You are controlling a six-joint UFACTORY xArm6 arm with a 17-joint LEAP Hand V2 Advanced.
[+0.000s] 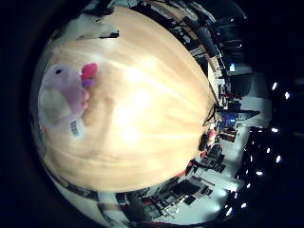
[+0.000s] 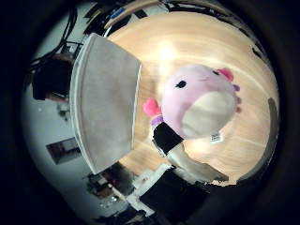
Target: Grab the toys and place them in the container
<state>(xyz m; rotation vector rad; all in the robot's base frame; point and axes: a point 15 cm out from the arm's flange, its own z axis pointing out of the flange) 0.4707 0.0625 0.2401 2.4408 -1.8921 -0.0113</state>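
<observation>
A pink plush toy (image 2: pixel 201 101) with a white belly, magenta frills and a sewn-on tag lies on the wooden table (image 1: pixel 152 109), close under my palm. It also shows at the table's side in the little finger view as the plush toy (image 1: pixel 61 97). A grey fabric container (image 2: pixel 105 103) stands beside the toy, its flat wall facing it across a small gap. My right hand (image 2: pixel 178 168) shows one white and black finger stretched out, its black tip beside the toy's magenta frill. Nothing is held.
The table's bare wood stretches wide on the toy's other side. A small dark object (image 1: pixel 109 34) lies near the table's far edge. Beyond the edges are the floor and dark room furniture (image 1: pixel 223 123).
</observation>
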